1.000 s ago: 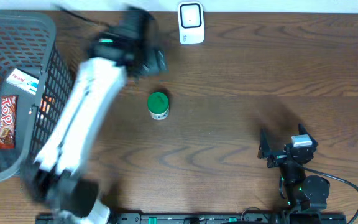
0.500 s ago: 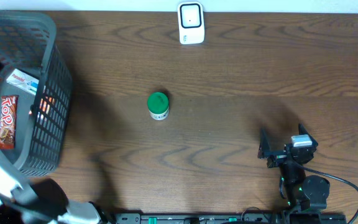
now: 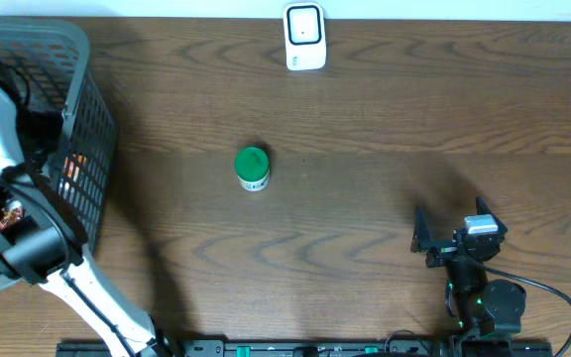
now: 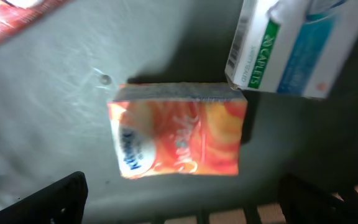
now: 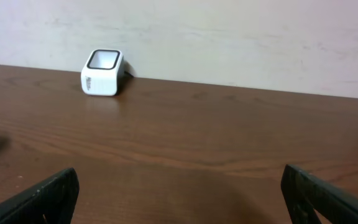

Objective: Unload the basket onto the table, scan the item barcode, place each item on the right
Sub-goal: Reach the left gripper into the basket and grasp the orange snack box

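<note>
In the left wrist view, the white, green and blue box [image 4: 297, 46], just above and to the right of the orange packet [image 4: 179, 130], reads "20 CAPLETS" in white on its green band. The orange packet bears a white oval logo with blue lettering, too blurred to read.

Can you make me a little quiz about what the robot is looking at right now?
1. True or false: the small round green-lidded jar sits inside the grey plastic mesh basket.
2. Pick one: what lies in the basket just beneath the left arm's jaws?
A. a soft orange packet
B. a yellow banana
C. a blue cup
3. Short answer: are the right arm's jaws open or shut?

Key: 1 false, the jar stands out on the table. 2 A. 3 open.
</note>
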{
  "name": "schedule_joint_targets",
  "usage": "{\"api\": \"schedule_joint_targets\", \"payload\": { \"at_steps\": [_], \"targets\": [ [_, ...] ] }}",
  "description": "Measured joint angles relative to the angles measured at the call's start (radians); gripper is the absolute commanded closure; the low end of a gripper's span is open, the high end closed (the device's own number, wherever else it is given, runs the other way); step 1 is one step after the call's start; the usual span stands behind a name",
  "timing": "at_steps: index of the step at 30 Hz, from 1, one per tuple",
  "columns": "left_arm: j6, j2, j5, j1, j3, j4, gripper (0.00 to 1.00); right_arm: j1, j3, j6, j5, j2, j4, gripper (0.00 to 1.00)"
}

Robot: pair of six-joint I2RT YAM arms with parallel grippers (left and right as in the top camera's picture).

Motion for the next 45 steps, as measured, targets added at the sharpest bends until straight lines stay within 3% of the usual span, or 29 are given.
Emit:
{"api": "schedule_joint_targets", "payload": {
  "at_steps": [12, 13, 15, 17, 28, 32, 39, 42, 45],
  "targets": [
    [-0.091, 0.053, -0.034, -0.026, -0.100, 0.146, 0.02, 0.000, 0.000, 0.000, 0.000, 0.000, 0.000, 0.01],
    [-0.094, 0.047, -0.033, -0.026, -0.112, 0.163, 0.04, 0.000, 0.000, 0.000, 0.000, 0.000, 0.000, 0.01],
    [-0.098, 0.033, -0.032, -0.027, -0.138, 0.193, 0.20, 0.000, 0.000, 0.000, 0.000, 0.000, 0.000, 0.01],
    [-0.095, 0.028, -0.029, -0.027, -0.148, 0.204, 0.28, 0.000, 0.000, 0.000, 0.000, 0.000, 0.000, 0.01],
    [-0.037, -0.011, -0.042, -0.010, -0.153, 0.134, 0.31, 0.000, 0.000, 0.000, 0.000, 0.000, 0.000, 0.01],
    [-0.013, -0.171, -0.045, 0.030, -0.127, 0.094, 0.31, 0.000, 0.000, 0.000, 0.000, 0.000, 0.000, 0.01],
    [-0.002, -0.700, 0.058, 0.054, -0.019, 0.121, 0.31, 0.000, 0.000, 0.000, 0.000, 0.000, 0.000, 0.01],
    [0.002, -0.855, 0.115, -0.049, -0.005, 0.119, 0.31, 0.000, 0.000, 0.000, 0.000, 0.000, 0.000, 0.01],
    [0.005, -0.937, 0.149, -0.270, -0.002, 0.120, 0.31, 0.000, 0.000, 0.000, 0.000, 0.000, 0.000, 0.01]
  ]
}}
